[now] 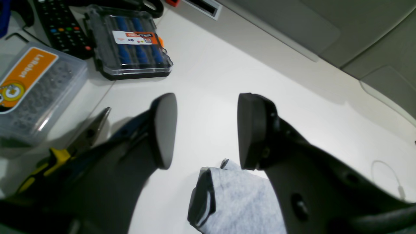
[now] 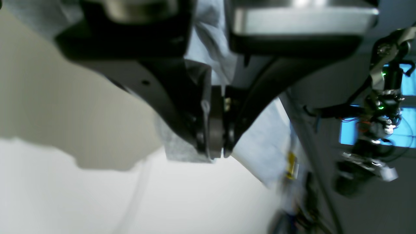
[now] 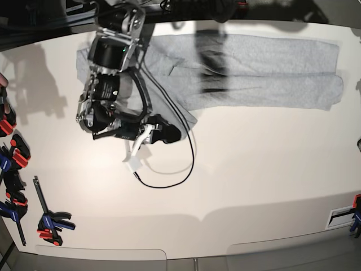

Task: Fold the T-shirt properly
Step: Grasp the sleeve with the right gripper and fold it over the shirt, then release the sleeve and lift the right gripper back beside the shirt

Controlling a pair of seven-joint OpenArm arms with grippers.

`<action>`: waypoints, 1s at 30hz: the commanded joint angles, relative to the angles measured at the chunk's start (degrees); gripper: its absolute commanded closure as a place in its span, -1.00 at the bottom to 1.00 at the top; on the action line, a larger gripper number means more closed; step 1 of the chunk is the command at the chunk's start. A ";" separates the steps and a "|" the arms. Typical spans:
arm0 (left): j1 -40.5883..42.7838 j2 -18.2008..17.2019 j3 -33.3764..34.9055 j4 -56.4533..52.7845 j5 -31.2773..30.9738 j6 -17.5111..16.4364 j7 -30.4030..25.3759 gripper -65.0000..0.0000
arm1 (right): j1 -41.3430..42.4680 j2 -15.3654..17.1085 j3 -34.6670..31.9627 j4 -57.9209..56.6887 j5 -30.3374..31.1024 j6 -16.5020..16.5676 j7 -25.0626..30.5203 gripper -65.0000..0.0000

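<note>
Grey shirt: I see the T-shirt [image 3: 265, 68] spread along the table [image 3: 254, 169].
Right gripper [image 2: 216, 136]: pinching its hem.
Left gripper [image 1: 206, 130]: fingers spread, empty.

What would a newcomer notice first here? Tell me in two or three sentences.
First, the grey T-shirt spread long across the far side of the white table in the base view. Next, the right gripper, jaws shut on a fold of that cloth, close up in the right wrist view. Last, the left gripper, jaws wide apart, beside a clear case of blue screwdrivers.
</note>
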 commanded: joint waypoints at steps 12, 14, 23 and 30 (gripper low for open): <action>-0.31 -1.77 -0.61 1.01 -1.29 -0.54 -1.31 0.15 | -19.71 -3.72 -9.07 24.72 2.12 1.09 0.95 1.00; -0.31 -1.77 -0.61 1.01 -1.29 -0.54 -1.31 0.15 | -23.21 -3.72 -11.21 27.34 2.12 1.09 0.95 1.00; -0.31 -1.77 -0.61 1.01 -1.29 -0.54 -1.31 0.15 | -31.95 -3.72 -18.99 31.74 1.90 1.11 1.22 1.00; -0.31 -1.75 -0.61 1.01 -1.29 -0.54 -1.31 0.15 | -32.26 -3.72 -20.09 31.74 -1.86 1.11 3.19 1.00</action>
